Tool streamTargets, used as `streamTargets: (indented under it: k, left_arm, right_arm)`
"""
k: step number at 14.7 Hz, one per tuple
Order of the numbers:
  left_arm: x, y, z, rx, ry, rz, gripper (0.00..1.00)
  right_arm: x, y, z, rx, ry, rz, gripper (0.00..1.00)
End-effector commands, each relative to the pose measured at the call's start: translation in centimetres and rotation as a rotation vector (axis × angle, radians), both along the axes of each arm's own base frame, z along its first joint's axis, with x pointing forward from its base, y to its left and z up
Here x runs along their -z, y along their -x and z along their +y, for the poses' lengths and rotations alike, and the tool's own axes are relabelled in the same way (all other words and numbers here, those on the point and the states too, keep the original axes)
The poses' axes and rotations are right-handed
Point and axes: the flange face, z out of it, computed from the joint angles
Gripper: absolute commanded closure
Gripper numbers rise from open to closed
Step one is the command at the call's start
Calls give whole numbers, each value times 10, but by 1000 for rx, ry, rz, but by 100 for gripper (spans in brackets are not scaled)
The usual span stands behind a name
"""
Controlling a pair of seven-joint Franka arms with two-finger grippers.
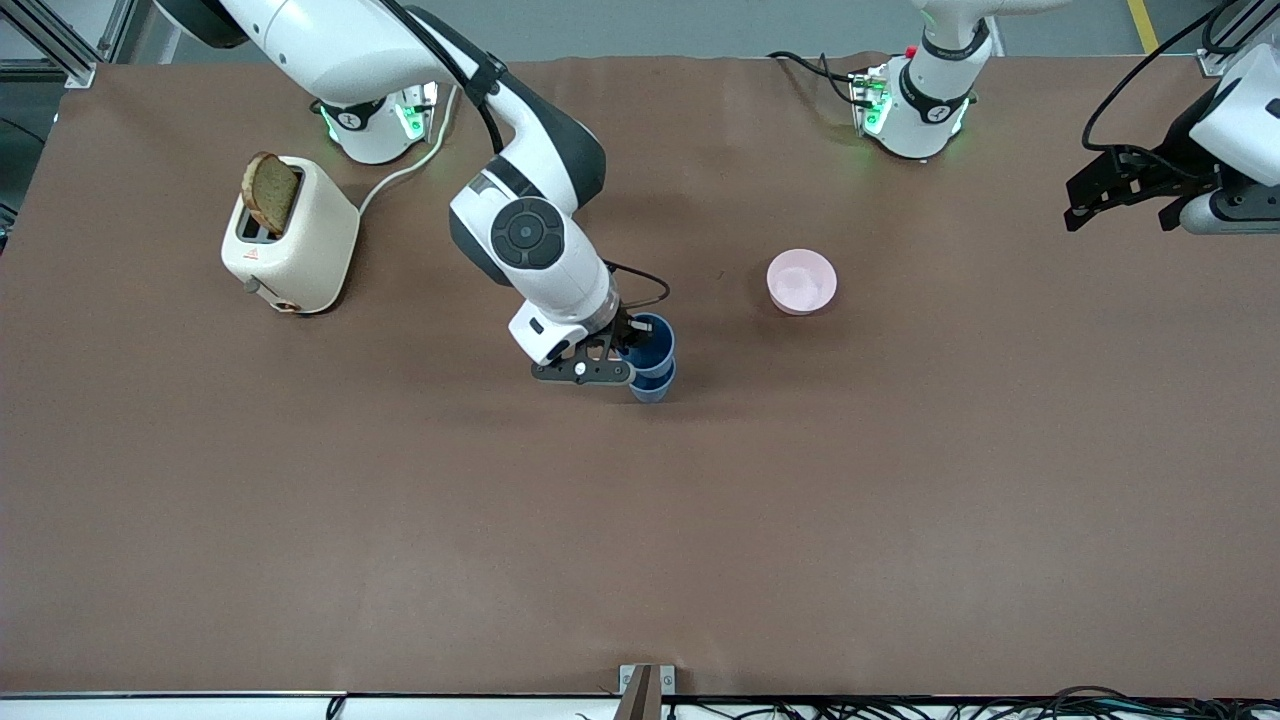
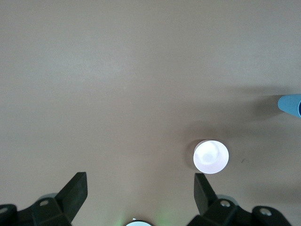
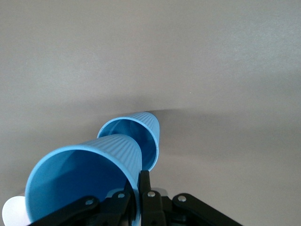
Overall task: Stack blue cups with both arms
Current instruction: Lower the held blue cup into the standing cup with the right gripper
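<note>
Two blue cups are mid-table. The lower cup (image 1: 652, 388) rests on the table, and the upper cup (image 1: 652, 342) is held in the air above it. My right gripper (image 1: 626, 352) is shut on the upper cup's rim, one finger inside and one outside. In the right wrist view the held cup (image 3: 84, 176) fills the foreground with the lower cup (image 3: 141, 134) beyond its base, and the right gripper (image 3: 139, 181) pinches the wall. My left gripper (image 1: 1120, 212) waits open and empty above the left arm's end of the table. The left wrist view (image 2: 139, 189) shows it open, with a blue cup's edge (image 2: 290, 104).
A pink bowl (image 1: 801, 282) sits beside the cups toward the left arm's end, and shows in the left wrist view (image 2: 211, 157). A cream toaster (image 1: 290, 245) with a bread slice (image 1: 270, 192) stands near the right arm's base.
</note>
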Motion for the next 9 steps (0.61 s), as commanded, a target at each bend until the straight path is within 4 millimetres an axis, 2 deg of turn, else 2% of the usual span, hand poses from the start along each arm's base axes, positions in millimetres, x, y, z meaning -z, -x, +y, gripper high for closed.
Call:
streamTargets:
  k: [1, 9]
  left_arm:
    - [-2, 3, 2, 9, -3, -10, 0]
    - [1, -2, 8, 0, -3, -6, 0]
  right_arm:
    - [4, 1, -2, -3, 23, -16, 99]
    - [20, 5, 7, -17, 26, -10, 98]
